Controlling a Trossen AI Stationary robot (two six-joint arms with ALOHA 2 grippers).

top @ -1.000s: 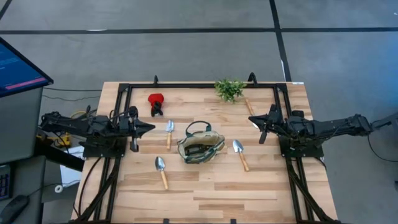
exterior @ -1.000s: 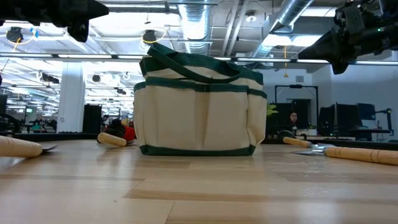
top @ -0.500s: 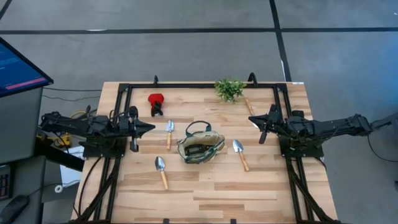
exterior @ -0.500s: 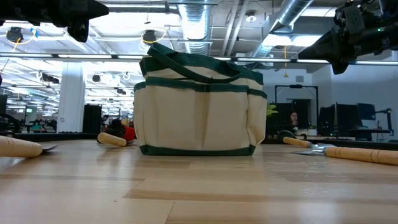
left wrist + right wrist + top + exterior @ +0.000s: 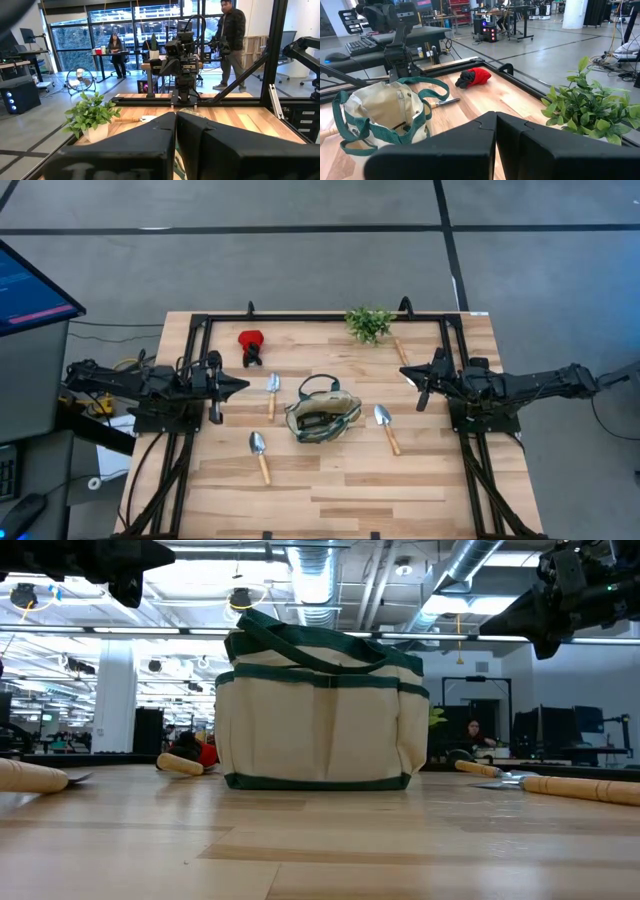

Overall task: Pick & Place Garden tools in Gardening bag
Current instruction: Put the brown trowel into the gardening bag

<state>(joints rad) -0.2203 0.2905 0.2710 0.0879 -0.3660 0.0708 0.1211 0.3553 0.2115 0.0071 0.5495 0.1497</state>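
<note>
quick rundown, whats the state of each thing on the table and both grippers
bag: upright, mouth open, mid-table
three trowels: flat on the table, outside the bag
fourth trowel: partly hidden by the right gripper
red item: on the table, far side
plant: upright at the far edge
left gripper: shut, empty
right gripper: shut, empty

the wooden table (image 5: 330, 490) carries a gardening bag (image 5: 322, 418), apparently four trowels (image 5: 260, 455), a red-and-black item (image 5: 250, 344) and a plant sprig (image 5: 369, 323).
</note>
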